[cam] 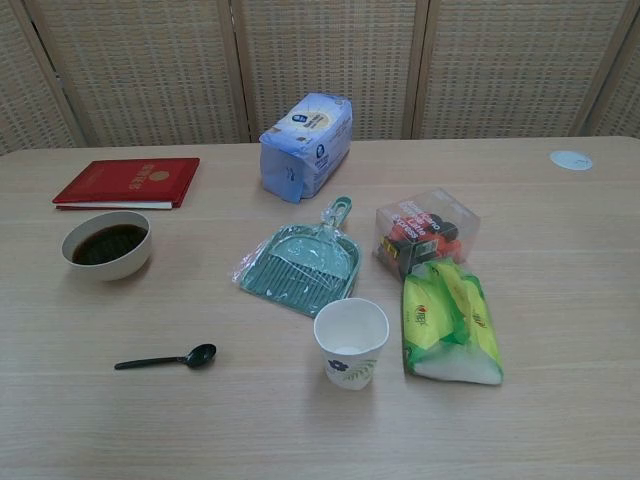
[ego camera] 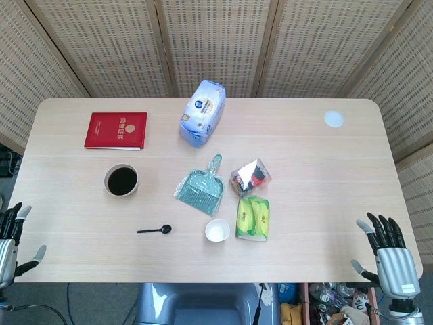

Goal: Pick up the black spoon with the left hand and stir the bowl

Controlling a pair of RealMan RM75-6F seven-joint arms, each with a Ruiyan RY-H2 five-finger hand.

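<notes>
A black spoon point(ego camera: 155, 230) point(cam: 167, 359) lies flat on the table near the front, its bowl end pointing right. Behind it and to the left stands a beige bowl point(ego camera: 121, 181) point(cam: 107, 244) filled with dark liquid. My left hand point(ego camera: 11, 238) hangs off the table's front left corner, fingers spread and holding nothing. My right hand point(ego camera: 389, 250) is off the front right corner, fingers apart and also holding nothing. Neither hand appears in the chest view.
A red booklet point(ego camera: 116, 130) lies at the back left and a blue-white pack point(ego camera: 202, 112) at the back centre. Mid-table are a green dustpan set point(ego camera: 201, 189), a clear box point(ego camera: 251, 177), a yellow-green packet point(ego camera: 253, 217) and a white paper cup point(ego camera: 217, 230).
</notes>
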